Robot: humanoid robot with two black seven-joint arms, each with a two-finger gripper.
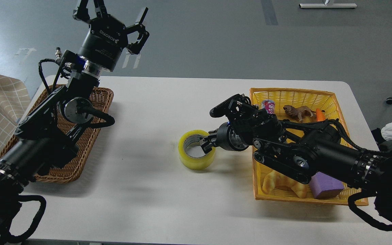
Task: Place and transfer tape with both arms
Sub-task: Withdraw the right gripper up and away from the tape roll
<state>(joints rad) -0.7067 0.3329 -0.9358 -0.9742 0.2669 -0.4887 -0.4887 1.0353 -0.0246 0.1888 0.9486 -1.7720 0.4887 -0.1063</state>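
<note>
while your right gripper hangs spread around the tape's rim mid-table, withdraw it; your left gripper, fingers apart, must come collect.

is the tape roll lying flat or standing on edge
Lying flat: the tape rests on the white table with its core hole facing up.

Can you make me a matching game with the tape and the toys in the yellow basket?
Things:
1. tape
2. toy lion
3. purple block
4. croissant toy

Places:
A. near right corner of the yellow basket
B. on the table, at the right gripper
C. far end of the basket
D. near left corner of the basket

Pairs: 1-B, 2-C, 3-A, 4-D
</note>
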